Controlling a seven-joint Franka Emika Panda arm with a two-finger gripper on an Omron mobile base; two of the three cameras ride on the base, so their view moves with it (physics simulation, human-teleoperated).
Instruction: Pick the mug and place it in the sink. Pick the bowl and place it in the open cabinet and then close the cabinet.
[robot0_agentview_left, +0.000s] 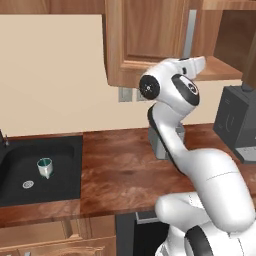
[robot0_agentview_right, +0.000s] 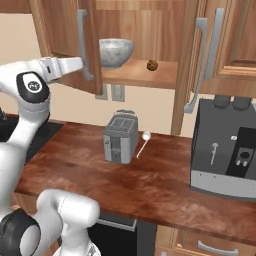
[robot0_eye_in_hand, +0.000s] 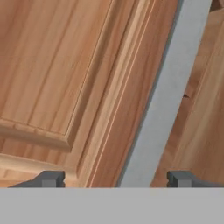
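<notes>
At the far left, the black recessed sink (robot0_agentview_left: 65, 155) is sunk into the reddish-brown, glossy wood counter (robot0_agentview_left: 120, 170). The mug (robot0_agentview_left: 44, 167), small and white with a teal inside, stands upright in the basin, just right of and beyond a round silver drain (robot0_agentview_left: 28, 184).

Right of the sink, the white arm rises and reaches up to the cabinet (robot0_agentview_right: 140, 75), a medium-brown wooden wall unit with panelled doors. Its left door (robot0_agentview_right: 65, 45) stands open, swung out toward the robot, with a long, flat silver bar handle (robot0_agentview_right: 84, 45) on it. The gripper (robot0_eye_in_hand: 116, 178) is held at this door: its two dark fingertips (robot0_eye_in_hand: 49, 178) are spread wide apart, one over the door's panelled wood, the other past the bar, so the handle runs between them. Whether either tip touches the bar is hard to tell from so close.

On the wooden shelf behind the open door, the bowl (robot0_agentview_right: 116, 52) sits upright, wide, rounded and grey-white with a speckled, stone-like surface. A small brown ball (robot0_agentview_right: 152, 65) lies on the same shelf to its right, well apart from it.

Below on the counter stands a boxy grey toaster (robot0_agentview_right: 120, 136), with a white spoon (robot0_agentview_right: 142, 143) lying just beside it on the right. Farther right, a dark coffee machine (robot0_agentview_right: 225, 150) stands under the closed cabinet doors.
</notes>
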